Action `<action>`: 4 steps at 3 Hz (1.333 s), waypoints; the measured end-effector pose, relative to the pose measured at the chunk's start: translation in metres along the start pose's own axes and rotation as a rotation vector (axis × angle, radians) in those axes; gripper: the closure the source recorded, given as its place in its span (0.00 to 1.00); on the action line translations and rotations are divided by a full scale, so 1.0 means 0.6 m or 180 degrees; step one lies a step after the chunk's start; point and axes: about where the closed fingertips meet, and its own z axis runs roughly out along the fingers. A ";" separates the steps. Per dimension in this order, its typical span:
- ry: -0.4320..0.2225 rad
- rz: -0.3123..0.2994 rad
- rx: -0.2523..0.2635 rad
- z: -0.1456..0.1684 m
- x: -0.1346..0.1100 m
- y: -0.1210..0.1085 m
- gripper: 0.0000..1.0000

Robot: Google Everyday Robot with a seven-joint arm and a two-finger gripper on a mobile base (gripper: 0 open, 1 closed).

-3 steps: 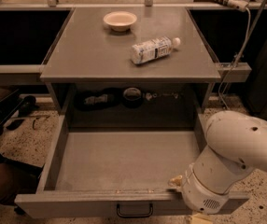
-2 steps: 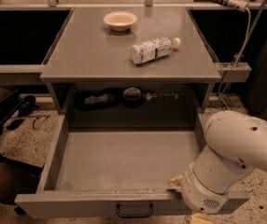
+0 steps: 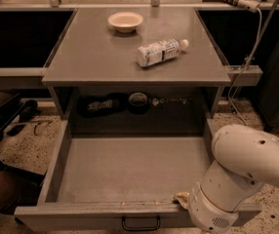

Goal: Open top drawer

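The top drawer (image 3: 129,167) is a wide grey metal drawer, pulled far out from under the grey cabinet top (image 3: 100,57). Its flat floor is bare in front. Its small black loop handle (image 3: 140,224) sits at the centre of the front panel at the bottom edge of the view. My white arm (image 3: 237,174) comes in from the right and bends down over the drawer's front right corner. The gripper is below the wrist (image 3: 212,213) and in front of the drawer front, mostly out of sight.
On the cabinet top stand a small cream bowl (image 3: 125,21) and a plastic bottle (image 3: 160,51) lying on its side. Dark objects (image 3: 115,103) lie in the shaded back part of the drawer. A power strip and cable (image 3: 247,38) hang at the right. Speckled floor surrounds the cabinet.
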 end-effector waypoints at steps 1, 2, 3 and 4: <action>0.0000 0.0000 0.0000 -0.004 -0.002 0.002 0.00; -0.0015 0.0088 -0.0024 -0.003 0.009 0.019 0.00; -0.0039 0.0247 -0.0070 -0.006 0.028 0.056 0.00; -0.0039 0.0247 -0.0070 -0.006 0.028 0.056 0.00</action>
